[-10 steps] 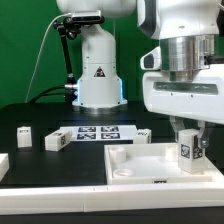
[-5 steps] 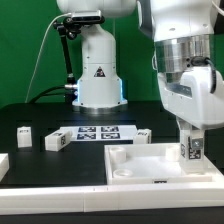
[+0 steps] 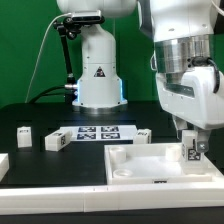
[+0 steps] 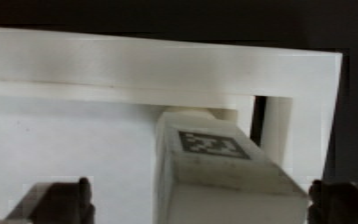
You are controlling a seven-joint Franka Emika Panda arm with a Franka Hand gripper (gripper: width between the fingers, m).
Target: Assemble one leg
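The leg (image 3: 192, 152), a small white block with a black-and-white tag, stands upright at the near corner of the large white tray-like part (image 3: 135, 165), on the exterior view's right. My gripper (image 3: 191, 140) is down over the leg with a finger on either side. In the wrist view the leg (image 4: 220, 160) rises between my two dark fingertips (image 4: 60, 200). A clear gap shows between that finger and the leg, while the other finger sits close against it. My gripper (image 4: 202, 200) is open.
Three more legs lie on the black table: two on the exterior view's left (image 3: 22, 132) (image 3: 55, 140) and one (image 3: 143, 134) behind the tray. The marker board (image 3: 97, 132) lies between them. The robot base (image 3: 98, 70) stands behind. A white part (image 3: 3, 165) shows at the left edge.
My wrist has turned over the leg since a second ago, then stayed nearly still. The leg has stayed at the tray's corner, sitting very slightly lower.
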